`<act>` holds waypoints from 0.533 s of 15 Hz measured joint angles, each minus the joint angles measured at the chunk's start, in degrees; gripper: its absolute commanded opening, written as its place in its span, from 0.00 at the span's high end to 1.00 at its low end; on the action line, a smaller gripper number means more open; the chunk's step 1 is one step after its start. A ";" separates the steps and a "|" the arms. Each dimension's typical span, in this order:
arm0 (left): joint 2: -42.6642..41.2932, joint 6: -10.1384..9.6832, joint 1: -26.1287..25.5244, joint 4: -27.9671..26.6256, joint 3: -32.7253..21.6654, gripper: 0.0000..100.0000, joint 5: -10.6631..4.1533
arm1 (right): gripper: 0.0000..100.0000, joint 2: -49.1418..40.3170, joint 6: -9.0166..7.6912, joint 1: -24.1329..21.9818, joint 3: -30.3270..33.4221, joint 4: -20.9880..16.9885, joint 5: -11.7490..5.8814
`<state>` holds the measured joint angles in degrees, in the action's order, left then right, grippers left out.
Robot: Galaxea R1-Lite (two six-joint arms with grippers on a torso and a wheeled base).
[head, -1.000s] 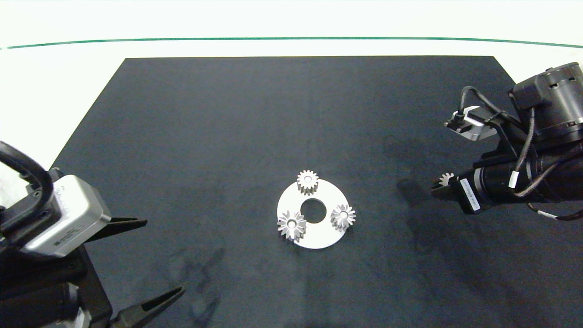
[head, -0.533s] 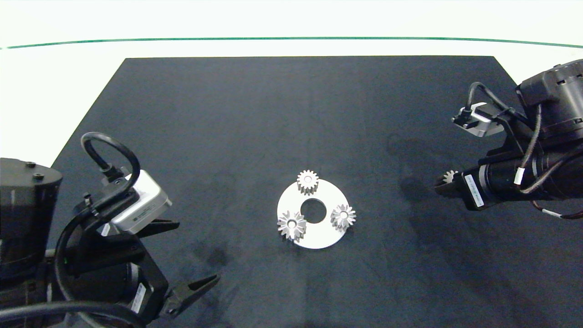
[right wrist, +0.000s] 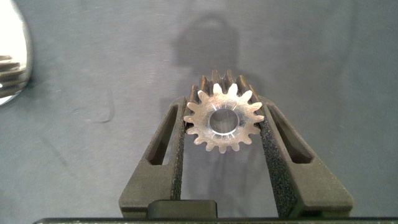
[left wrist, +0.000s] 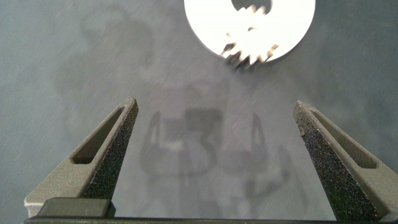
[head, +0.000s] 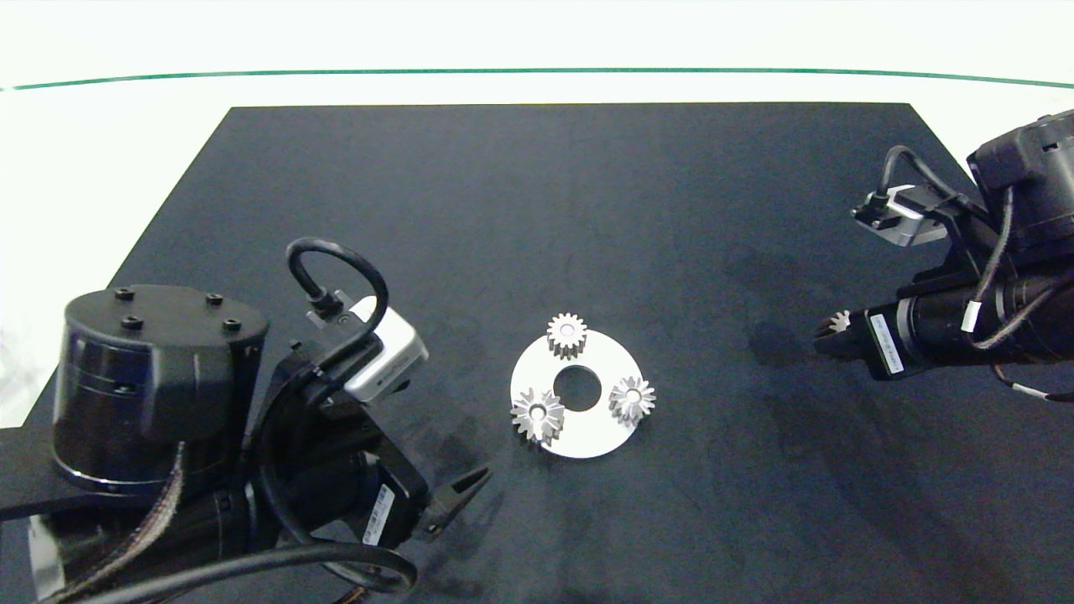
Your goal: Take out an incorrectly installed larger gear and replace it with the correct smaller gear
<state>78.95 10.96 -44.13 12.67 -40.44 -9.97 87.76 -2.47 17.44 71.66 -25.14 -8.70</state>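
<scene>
Head view: my left gripper (head: 470,495) has swung in toward the larger gear (head: 538,414), fingers wide and empty; right gripper (head: 835,335) waits clamped on the smaller gear (right wrist: 223,119).

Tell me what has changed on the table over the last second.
The left gripper, open, has moved in from the left edge towards the round plate and the larger gear. The right gripper drew back slightly to the right, still shut on the smaller gear. The plate and its three gears have not moved.
</scene>
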 measured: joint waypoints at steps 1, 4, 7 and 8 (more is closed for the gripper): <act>1.32 0.04 -1.27 1.33 -0.02 0.00 -1.18 | 0.78 -0.16 0.28 -0.52 -0.10 -0.02 -0.02; 5.53 0.12 -3.63 6.01 -0.22 0.00 -3.15 | 0.78 -0.77 0.68 -2.40 -0.73 -0.02 0.72; 9.23 0.12 -4.07 7.56 -0.77 0.00 -3.45 | 0.78 -1.46 0.66 -4.36 -1.18 -0.02 1.68; 10.17 0.12 -4.10 7.78 -0.99 0.00 -3.56 | 0.78 -1.66 0.68 -4.78 -1.23 -0.05 1.77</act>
<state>89.11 11.08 -48.23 20.44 -41.42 -13.53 86.10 -1.79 12.67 70.43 -25.19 -6.94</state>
